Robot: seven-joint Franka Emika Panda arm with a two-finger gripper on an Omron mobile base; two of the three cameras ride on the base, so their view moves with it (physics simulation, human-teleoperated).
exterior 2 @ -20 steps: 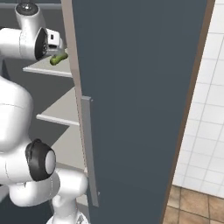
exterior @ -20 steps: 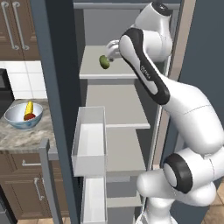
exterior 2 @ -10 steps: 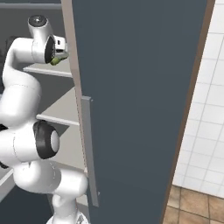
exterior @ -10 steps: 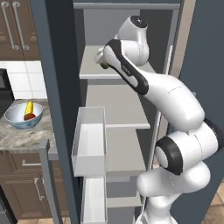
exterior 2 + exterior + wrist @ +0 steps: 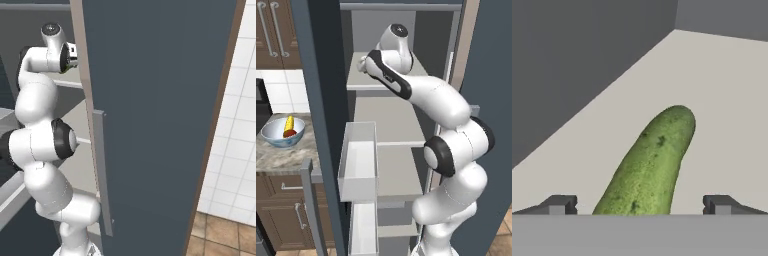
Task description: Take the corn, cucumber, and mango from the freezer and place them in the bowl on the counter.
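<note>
Cucumber (image 5: 648, 165) is the thing I am busy with now. It lies on the pale upper shelf (image 5: 387, 80) of the freezer (image 5: 316, 75), and in the hand view it runs from the bottom middle up toward one o'clock, between my two fingertips (image 5: 559, 204). My claw (image 5: 639, 205) stands wide apart and holds nothing; one tip is at seven o'clock and the other at five o'clock, both clear of the green skin.

I judge that the corn (image 5: 289, 123) and the mango (image 5: 290, 133) already sit in the bowl (image 5: 276, 142) on the counter (image 5: 276, 160), which in the left base view is at nine o'clock from my arm. So the cucumber seems to be the last one.

To do this step well, I think I should go a little more forward, so that the pads come beside the thick middle of the cucumber and not only its near end. The body lies a bit slanted to my fingers, so a small turn of the wrist would make the grip cross it squarely. Then I close slowly, because the round shape may slip or roll away. The grey wall at ten o'clock is near, so I must lift straight before I pull out.

I can read no brand, label or writing anywhere.
</note>
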